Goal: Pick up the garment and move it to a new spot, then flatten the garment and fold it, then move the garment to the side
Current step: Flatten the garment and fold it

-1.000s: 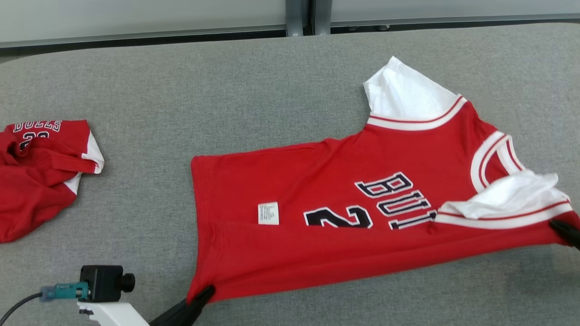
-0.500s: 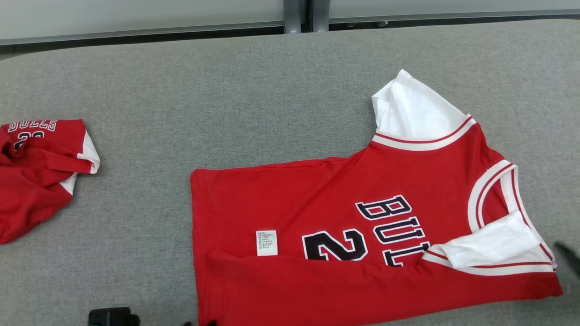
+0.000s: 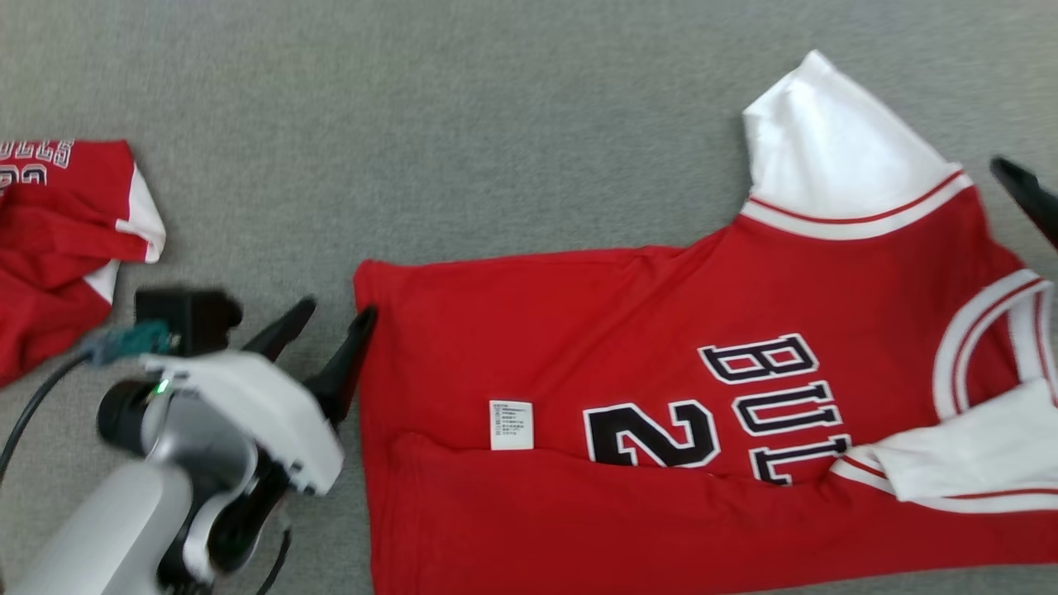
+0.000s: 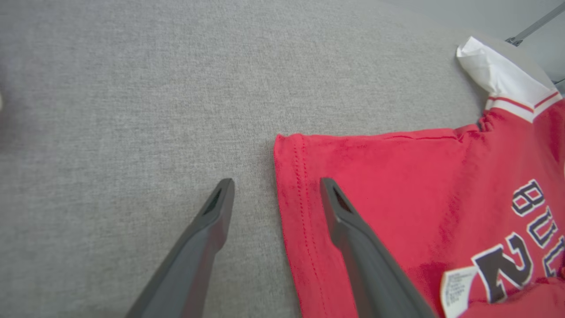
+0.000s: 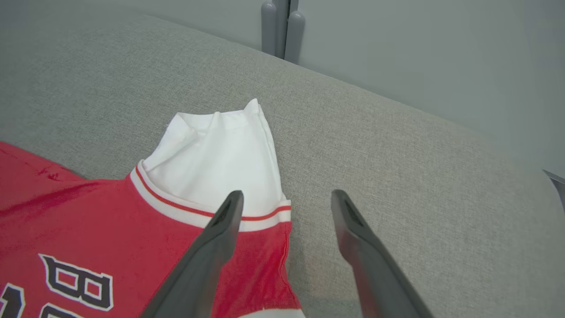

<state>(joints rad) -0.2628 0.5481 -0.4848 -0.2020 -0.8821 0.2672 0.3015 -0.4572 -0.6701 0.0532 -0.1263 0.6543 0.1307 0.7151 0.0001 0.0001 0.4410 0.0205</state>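
The garment [image 3: 620, 322] is a red jersey with white sleeves and black lettering, lying flat on the grey table [image 3: 496, 124]. Its near long edge is folded up over the number. My left gripper [image 3: 337, 312] stands open at the hem's far left corner. In the left wrist view the hem edge of the garment [image 4: 397, 176] lies between the open left gripper [image 4: 277, 182] fingers, one over cloth, one over table. My right gripper [image 5: 287, 194] is open beside the white far sleeve of the garment [image 5: 212, 159]. One of its fingers [image 3: 1025, 194] shows at the head view's right edge.
A second red jersey [image 3: 58, 240] lies crumpled at the table's left edge, beyond my left arm. In the right wrist view the table's rounded far edge [image 5: 397, 110] and a grey post [image 5: 276, 26] stand behind the sleeve.
Both grippers let go of the garment's near edge and opened. The left one moved to the hem's far corner, the right one to the far sleeve. The head camera tilted down.
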